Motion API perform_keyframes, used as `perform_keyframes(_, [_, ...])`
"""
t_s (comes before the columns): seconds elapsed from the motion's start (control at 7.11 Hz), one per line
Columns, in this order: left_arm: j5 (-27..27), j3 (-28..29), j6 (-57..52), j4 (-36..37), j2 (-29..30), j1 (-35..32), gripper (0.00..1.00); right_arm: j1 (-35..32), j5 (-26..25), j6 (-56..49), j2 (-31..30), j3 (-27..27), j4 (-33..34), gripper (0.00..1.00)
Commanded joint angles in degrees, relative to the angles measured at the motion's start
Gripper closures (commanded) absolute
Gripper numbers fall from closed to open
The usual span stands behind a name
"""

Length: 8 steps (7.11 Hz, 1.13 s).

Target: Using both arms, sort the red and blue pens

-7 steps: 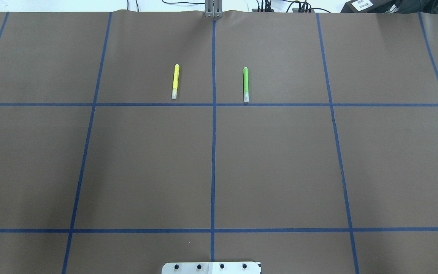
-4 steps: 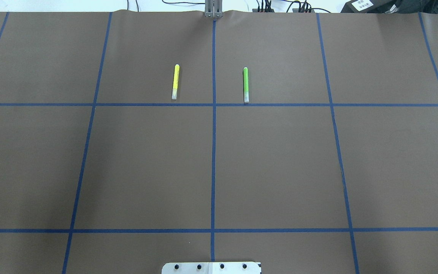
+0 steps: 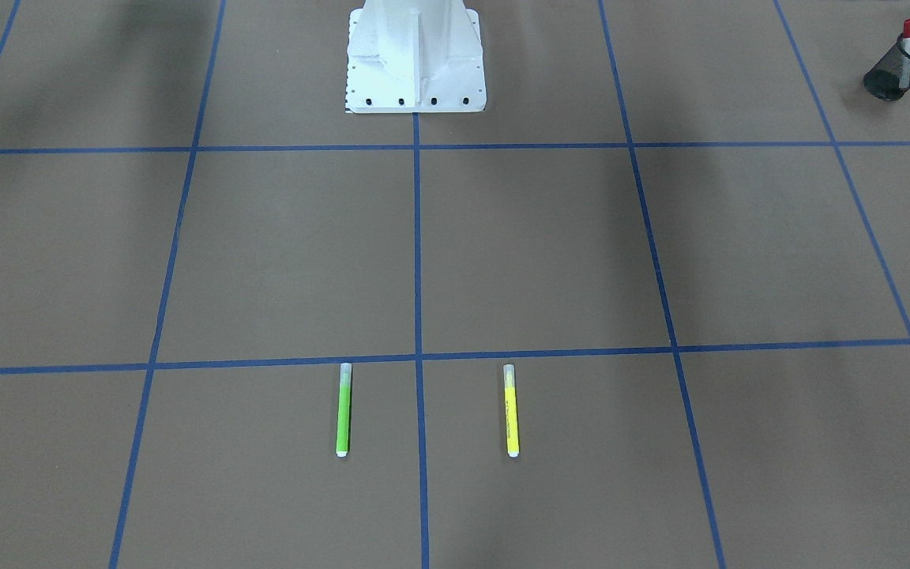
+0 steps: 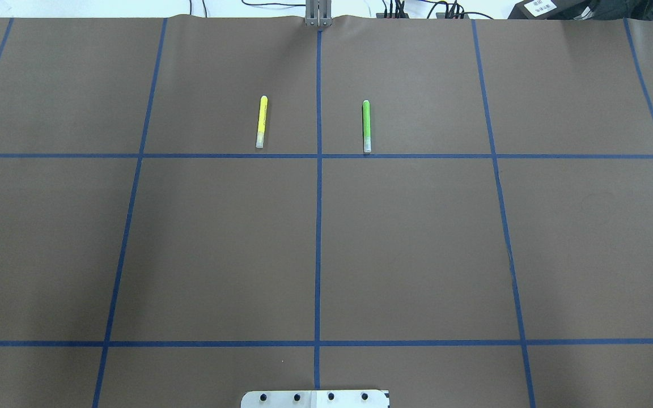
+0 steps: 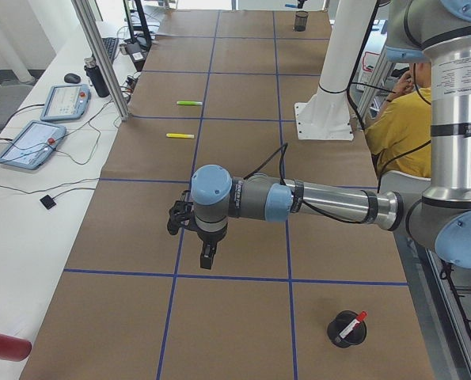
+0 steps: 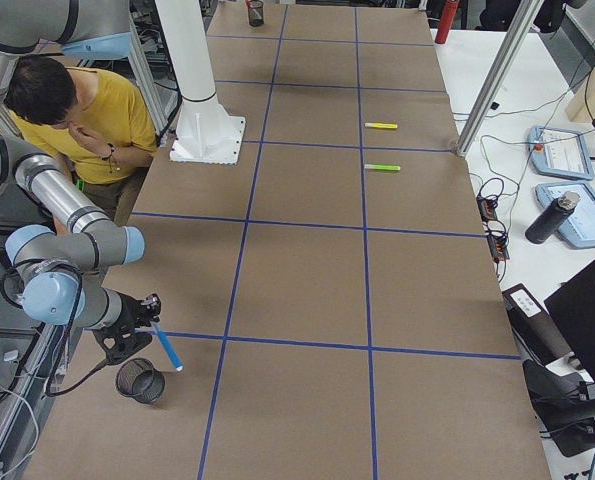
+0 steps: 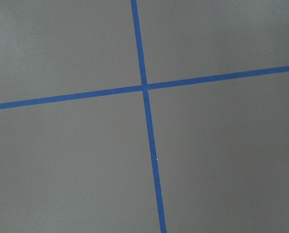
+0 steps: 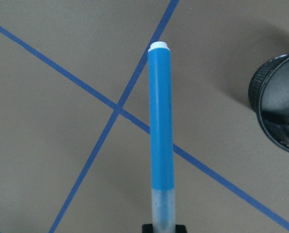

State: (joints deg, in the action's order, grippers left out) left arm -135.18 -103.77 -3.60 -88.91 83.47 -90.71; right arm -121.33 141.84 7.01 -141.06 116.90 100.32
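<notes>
The red pen (image 3: 907,43) stands in a black mesh cup (image 3: 893,69) on my left side; the exterior left view shows the red pen (image 5: 349,325) in that cup (image 5: 347,332). My left gripper (image 5: 207,256) hovers over the mat to one side of it; I cannot tell whether it is open or shut. The blue pen (image 8: 161,131) is held off the mat, clear-cap end in my right gripper (image 8: 163,228), which is shut on it. In the exterior right view the blue pen (image 6: 164,346) slants beside a second mesh cup (image 6: 139,380).
A yellow marker (image 4: 261,122) and a green marker (image 4: 366,126) lie parallel on the far mat, either side of the centre tape line. The white pedestal (image 3: 415,55) stands at the robot's edge. A person in a yellow shirt (image 6: 77,115) sits behind it.
</notes>
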Motion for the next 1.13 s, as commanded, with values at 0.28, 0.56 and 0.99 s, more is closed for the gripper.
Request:
perform_keyframes(0.28, [0.0,0.2,0.0,-1.0,-0.1,0.0,0.0,-19.5,-16.2,-17.1,15.9,2.2,37.8,1.0])
perform_keyframes(0.56, [0.0,0.3,0.0,-1.0,-0.8,0.6,0.0,-29.3,-22.7,-18.3,20.2,0.7,49.0,1.0])
perform_keyframes(0.99, [0.0,0.2,0.0,-1.0,-1.0,0.8,0.0,-29.4,-17.7,-17.8,20.2,-5.2,54.7,1.0])
